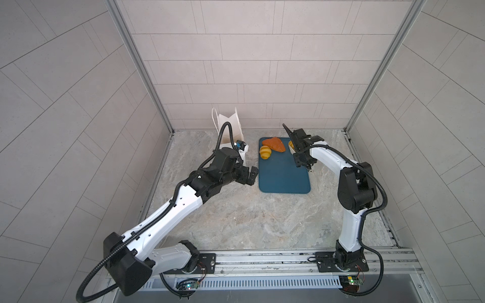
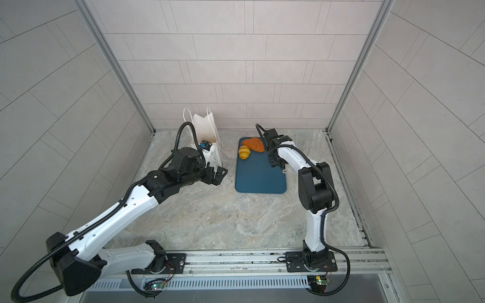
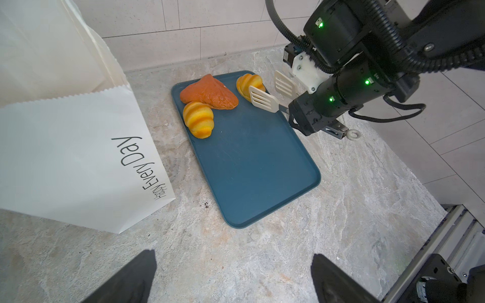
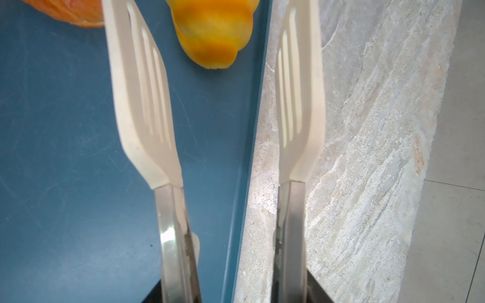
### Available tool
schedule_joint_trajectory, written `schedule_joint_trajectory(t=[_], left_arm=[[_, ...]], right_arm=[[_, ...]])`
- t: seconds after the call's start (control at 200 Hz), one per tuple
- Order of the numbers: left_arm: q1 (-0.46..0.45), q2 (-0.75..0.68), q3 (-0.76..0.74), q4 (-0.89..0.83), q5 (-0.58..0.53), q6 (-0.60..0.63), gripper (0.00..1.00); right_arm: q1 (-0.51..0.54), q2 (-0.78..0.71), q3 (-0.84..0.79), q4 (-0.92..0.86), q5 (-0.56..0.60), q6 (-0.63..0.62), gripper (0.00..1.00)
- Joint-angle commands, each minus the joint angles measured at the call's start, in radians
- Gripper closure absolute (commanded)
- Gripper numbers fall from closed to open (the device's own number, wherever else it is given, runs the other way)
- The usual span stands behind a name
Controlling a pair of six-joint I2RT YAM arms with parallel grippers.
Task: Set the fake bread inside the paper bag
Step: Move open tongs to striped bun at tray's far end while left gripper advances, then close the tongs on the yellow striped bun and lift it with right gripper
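Top views: left arm [image 2: 183, 157] partly hides paper bag [image 2: 206, 128], far left.
Left wrist: fake bread [image 3: 210, 91] on tray [image 3: 252, 170] far end; left tool [image 3: 233, 278] spread wide, empty; right tool [image 3: 291, 112] clamps tongs [image 3: 262, 98].
Right wrist: roll [image 4: 212, 34] cut off by frame edge; tongs open.

Only readable thing here is the thin dark grey "Happy Every Day" printed on one side of the white paper bag [image 3: 65, 147]. The left wrist view gets all three words, one line running close to the bag's corner edge. In a top view the bag [image 2: 203, 126] only shows "Every D", the rest is hidden.
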Motion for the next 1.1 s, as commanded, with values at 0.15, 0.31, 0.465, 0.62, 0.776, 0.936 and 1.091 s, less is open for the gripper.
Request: schedule_joint_trajectory(t=[0.15,0.31,0.465,0.62,0.776,0.936,1.091], left_arm=[[-0.005,0.022,0.002,0.019,0.021,0.013,0.00],[-0.007,0.033,0.009,0.019,0.027,0.012,0.00],[-0.006,0.041,0.014,0.021,0.030,0.010,0.00],[-0.008,0.046,0.018,0.022,0.034,0.010,0.00],[-0.008,0.051,0.022,0.022,0.033,0.009,0.00],[-0.008,0.056,0.024,0.023,0.033,0.007,0.00],[-0.008,0.062,0.025,0.023,0.033,0.004,0.00]], right_arm=[[-0.009,0.056,0.072,-0.007,-0.010,0.010,0.43],[-0.016,0.090,0.113,-0.017,-0.015,0.009,0.43],[-0.020,0.122,0.150,-0.029,-0.016,0.005,0.43],[-0.024,0.152,0.183,-0.042,-0.014,0.005,0.43],[-0.027,0.178,0.214,-0.054,-0.014,0.004,0.43],[-0.031,0.205,0.241,-0.067,-0.017,-0.001,0.43],[-0.035,0.224,0.266,-0.083,-0.027,-0.012,0.43]])
